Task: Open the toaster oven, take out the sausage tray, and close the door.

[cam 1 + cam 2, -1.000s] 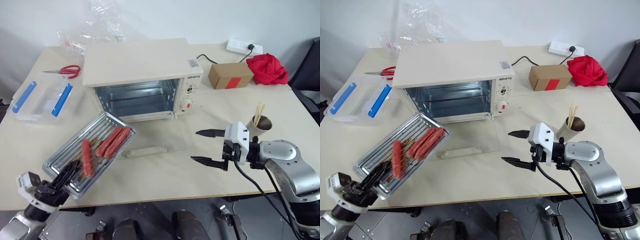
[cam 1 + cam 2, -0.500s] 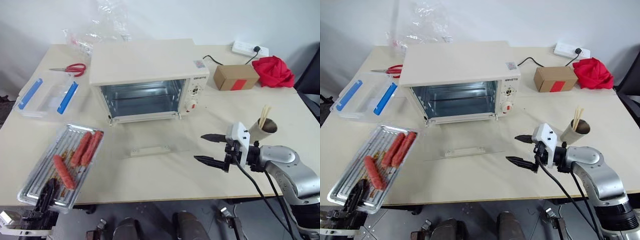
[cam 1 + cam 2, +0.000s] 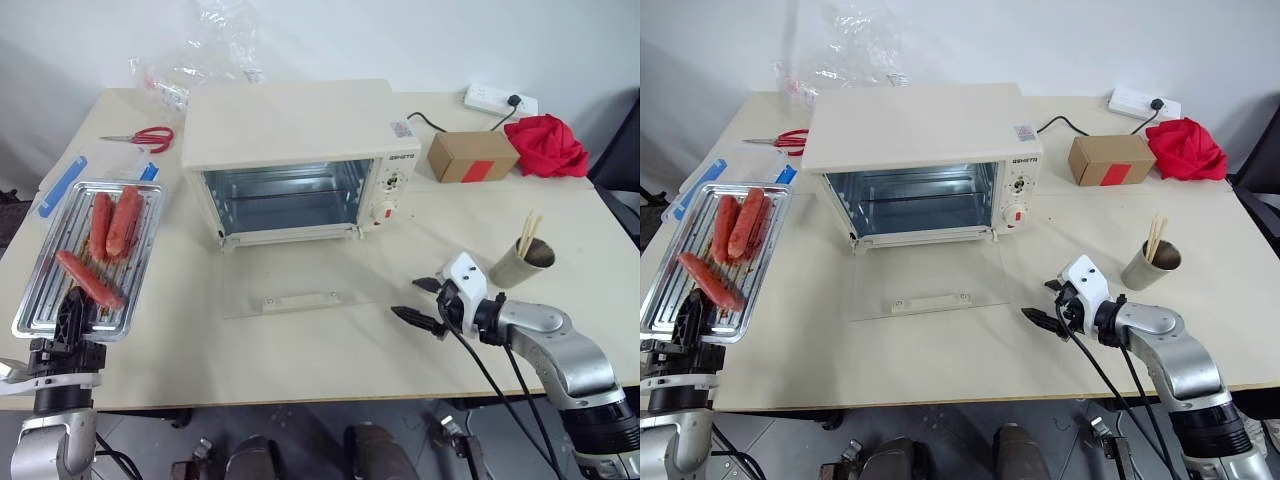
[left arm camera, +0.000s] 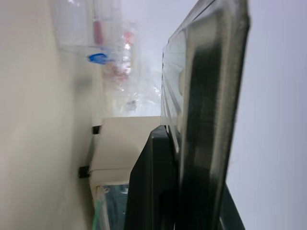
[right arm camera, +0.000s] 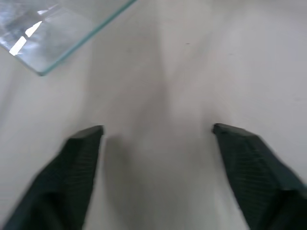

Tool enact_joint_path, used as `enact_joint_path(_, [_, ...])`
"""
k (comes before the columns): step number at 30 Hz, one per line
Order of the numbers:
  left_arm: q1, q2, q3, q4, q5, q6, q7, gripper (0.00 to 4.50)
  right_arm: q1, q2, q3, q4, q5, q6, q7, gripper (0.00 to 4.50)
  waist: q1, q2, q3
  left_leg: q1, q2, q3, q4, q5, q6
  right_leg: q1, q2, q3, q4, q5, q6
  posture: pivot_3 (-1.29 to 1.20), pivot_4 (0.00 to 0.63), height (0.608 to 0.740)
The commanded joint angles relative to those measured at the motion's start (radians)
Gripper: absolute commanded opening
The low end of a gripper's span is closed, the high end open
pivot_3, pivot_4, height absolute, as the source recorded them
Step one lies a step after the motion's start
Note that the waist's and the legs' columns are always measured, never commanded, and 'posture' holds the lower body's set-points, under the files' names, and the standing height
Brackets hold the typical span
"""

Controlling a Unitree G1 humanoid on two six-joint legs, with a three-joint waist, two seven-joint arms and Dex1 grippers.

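Left fingers (image 3: 72, 312) clamped on ribbed metal sausage tray (image 3: 45, 290), right fingers (image 5: 249, 158) apart — glass door (image 3: 300, 300) flat.

**Left gripper clamped, right gripper spread**

The left gripper (image 3: 72, 312) is raised at the robot's left, its fingers pinched tight on a held edge. The right gripper (image 3: 1048, 305) is held low and forward, its fingers (image 5: 79, 158) parted around nothing.

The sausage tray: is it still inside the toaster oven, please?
No, the sausage tray is outside the toaster oven, held by the left gripper at the table's left edge.
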Motion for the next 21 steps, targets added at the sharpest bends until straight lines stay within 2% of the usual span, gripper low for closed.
enact_joint_path(1, [-0.022, 0.014, 0.031, -0.017, -0.016, -0.009, 0.039, 0.00, -0.006, 0.033, 0.022, 0.034, -0.003, -0.058, 0.040, 2.49, -0.001, -0.001, -0.001, 0.000, 0.001, 0.000, 0.000, 0.000, 0.000, 0.000, 0.001, 0.000, 0.000, 0.000, 0.000, 0.00, 0.150, 0.740])
enact_joint_path(8, [-0.057, 0.016, 0.037, -0.010, -0.016, -0.016, 0.102, 0.00, -0.067, 0.121, 0.068, 0.075, -0.007, -0.164, 0.108, 0.26, -0.002, -0.001, -0.001, 0.000, 0.002, 0.001, 0.000, 0.000, -0.001, -0.001, 0.002, 0.001, 0.001, 0.000, 0.000, 0.00, 0.150, 0.740])
enact_joint_path(9, [-0.060, 0.015, 0.037, -0.010, -0.016, -0.015, 0.107, 0.00, -0.072, 0.127, 0.072, 0.079, -0.008, -0.171, 0.115, 0.06, -0.002, -0.001, -0.001, 0.000, 0.002, 0.001, 0.000, 0.000, -0.001, -0.002, 0.002, 0.001, 0.001, 0.000, 0.000, 0.00, 0.150, 0.740])
enact_joint_path(14, [-0.065, 0.015, 0.028, -0.013, -0.016, -0.016, 0.143, 0.00, -0.109, 0.166, 0.073, 0.083, 0.004, -0.197, 0.125, 0.06, 0.000, -0.001, -0.001, 0.000, 0.002, 0.002, 0.000, 0.000, -0.001, -0.002, 0.002, 0.001, 0.001, 0.000, 0.000, 0.00, 0.150, 0.740])
enact_joint_path(21, [-0.068, 0.021, 0.028, -0.036, -0.016, -0.017, 0.173, 0.00, -0.066, 0.152, -0.024, -0.040, 0.107, -0.209, 0.157, 0.06, 0.016, -0.001, -0.001, -0.001, 0.002, 0.002, 0.000, 0.000, -0.001, -0.002, 0.002, 0.001, 0.001, 0.000, 0.000, 0.00, 0.150, 0.740])
